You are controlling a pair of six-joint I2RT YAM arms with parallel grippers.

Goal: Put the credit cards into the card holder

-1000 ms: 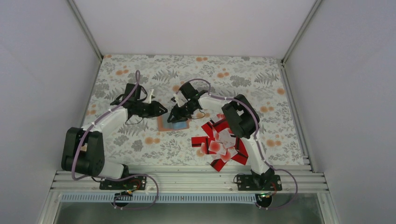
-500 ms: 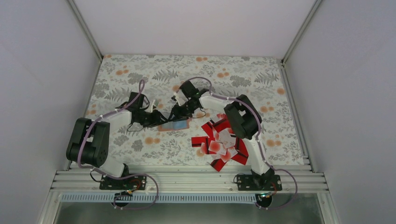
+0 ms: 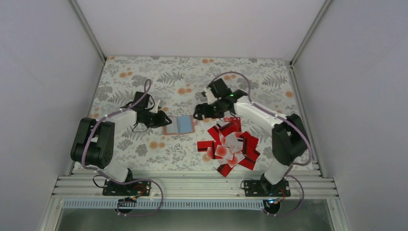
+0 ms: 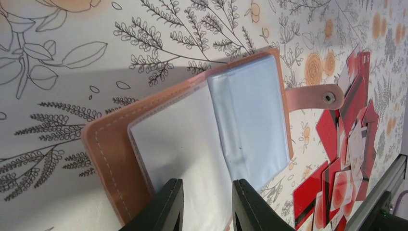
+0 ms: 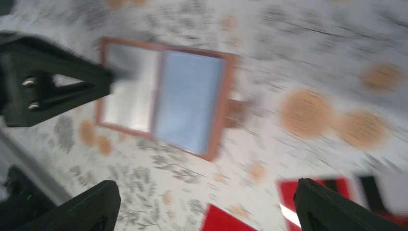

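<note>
Tabletop (image 3: 144,72): floral sheet, carrying all parts. The credit cards (image 3: 230,147) lie in a loose overlapping heap at 4 o'clock from the card holder (image 3: 179,124), which lies open near the centre with its pale sleeves up. The left claw (image 4: 208,185) is part open over the holder's 9 o'clock leaf; grip that leaf so the holder cannot slide. The right claw (image 5: 207,187) hovers at 2 o'clock of the holder, fingers wide apart and empty. Recommended: lower it onto an outlying card at the heap's rim and pinch one card only
</note>
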